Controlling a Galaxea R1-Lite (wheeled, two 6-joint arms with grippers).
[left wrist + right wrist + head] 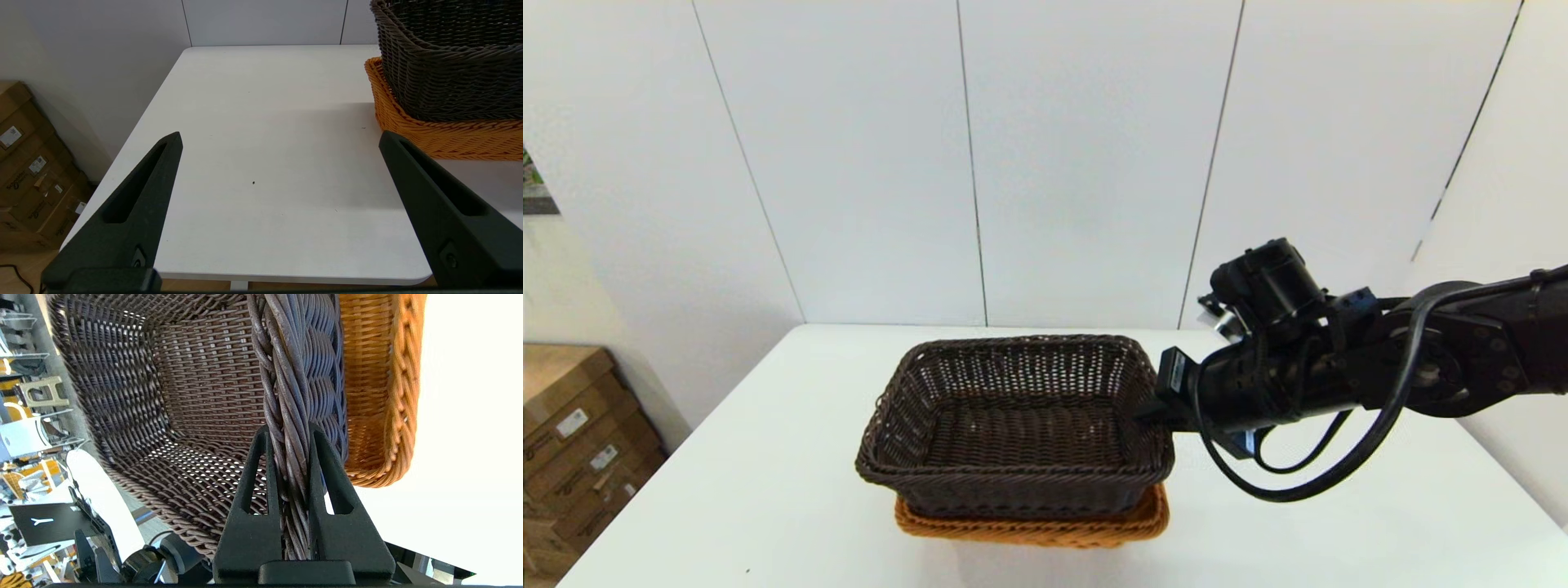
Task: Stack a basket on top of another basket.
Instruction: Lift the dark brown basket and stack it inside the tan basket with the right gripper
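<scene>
The dark brown basket (1015, 425) sits nested in the orange-tan basket (1033, 523), near the middle of the white worktop (727, 490). In the head view only a strip of the orange-tan basket's braided rim and upper wall shows below the near side of the dark brown one. The dark brown basket stands proud of the lower basket, and its rim appears roughly level. Whether its base rests fully on the floor of the lower basket cannot be told.

The right gripper (1152, 415) reaches in from the right side of the scene, with the arm extended roughly horizontally above the worktop. It meets the right-hand rim of the dark brown basket. In the right wrist view the gripper (289, 435) is closed down onto that braided rim: one finger (255, 486) lies inside the basket wall and the other lies outside it, with the rim strands pinched between them. The orange-tan basket (380, 396) shows in the same view just beyond the outer finger, and the gripper does not touch it.

The left gripper (280, 139) is out of the head view. Its wrist view shows it held at the left part of the worktop (261, 122), fingers spread wide and holding nothing. Both baskets, the dark brown (449, 57) above the orange-tan (441, 134), lie off to its right side.

Stacked cardboard boxes (572, 441) stand on the floor left of the worktop.
</scene>
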